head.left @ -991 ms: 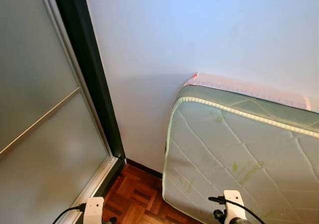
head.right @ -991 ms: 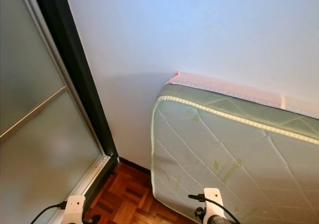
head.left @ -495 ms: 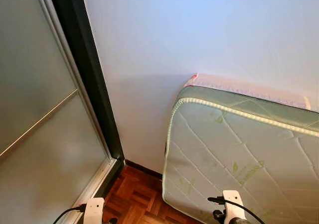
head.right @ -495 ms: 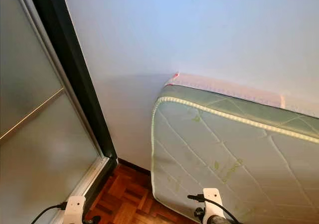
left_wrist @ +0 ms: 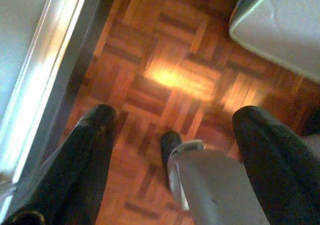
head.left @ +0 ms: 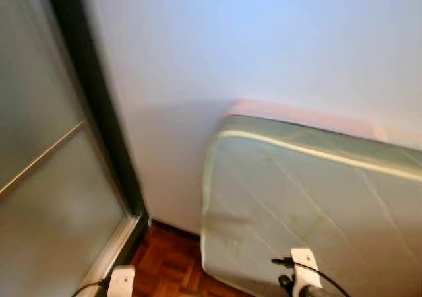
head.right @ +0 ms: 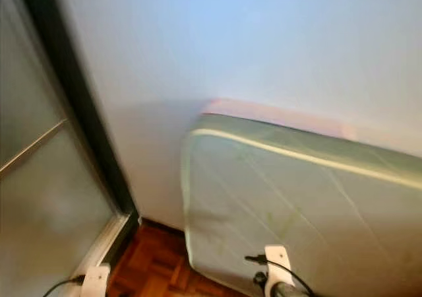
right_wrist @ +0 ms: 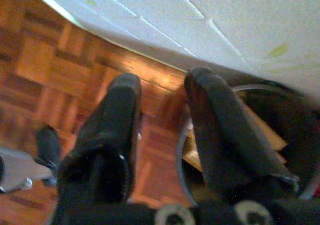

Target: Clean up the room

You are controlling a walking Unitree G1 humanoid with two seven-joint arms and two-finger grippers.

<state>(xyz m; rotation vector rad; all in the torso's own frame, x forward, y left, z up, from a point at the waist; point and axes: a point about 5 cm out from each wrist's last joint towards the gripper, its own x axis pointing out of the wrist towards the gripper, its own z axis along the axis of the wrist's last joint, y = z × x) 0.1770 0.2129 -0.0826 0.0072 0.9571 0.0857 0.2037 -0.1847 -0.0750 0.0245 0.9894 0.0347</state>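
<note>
While the head views blur, a mattress [head.left: 310, 198] leans on edge against the wall [head.left: 250, 39], beside a sliding door [head.left: 39, 178]. The left gripper [left_wrist: 172, 122] hangs with its fingers spread wide over bare wooden floor [left_wrist: 165, 70]; the right gripper [right_wrist: 162, 92] holds nothing, its fingers a narrow gap apart. No clutter is in sight, so the robot had best steady itself and look about before reaching. A dark round thing [right_wrist: 250, 135] behind the right fingers is too obscured to name.
</note>
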